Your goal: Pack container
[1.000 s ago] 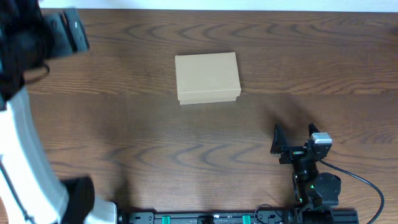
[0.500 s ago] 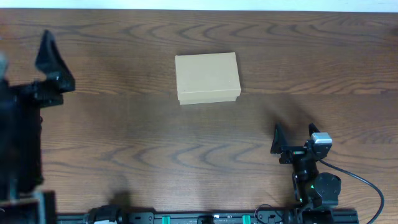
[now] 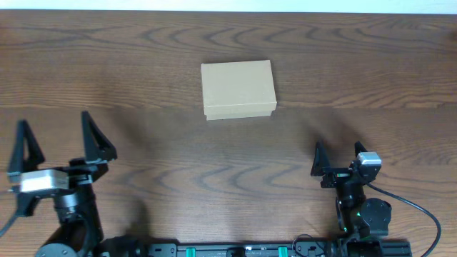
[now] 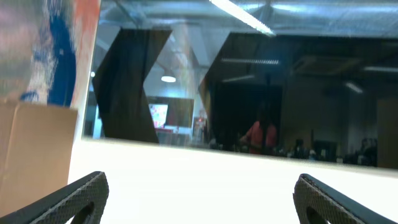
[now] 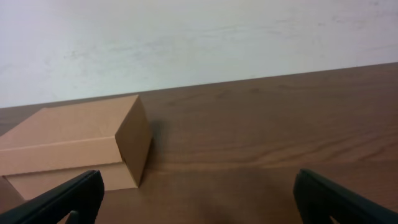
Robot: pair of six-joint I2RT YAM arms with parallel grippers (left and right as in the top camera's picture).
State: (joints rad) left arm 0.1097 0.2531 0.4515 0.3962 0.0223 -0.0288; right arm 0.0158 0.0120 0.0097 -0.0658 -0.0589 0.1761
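Note:
The container (image 3: pixel 238 89), a plain tan cardboard box with its lid down, sits on the wooden table a little behind the middle. My left gripper (image 3: pixel 53 118) stands open at the front left, well away from the box, nothing between its fingers. In the left wrist view the left gripper (image 4: pixel 200 179) points up at a bright wall and dark windows, and the container is out of that view. My right gripper (image 3: pixel 338 146) is open at the front right, empty. In the right wrist view the container (image 5: pixel 68 143) lies ahead to the left of the right gripper (image 5: pixel 199 177).
A black rail (image 3: pixel 235 250) runs along the table's front edge between the two arm bases. A black cable (image 3: pixel 421 210) loops out at the front right. A white wall borders the table's far edge (image 5: pixel 199 37).
The left arm has swung level from the far left to the front left of the table, fingers still open. The right arm and the container have not moved.

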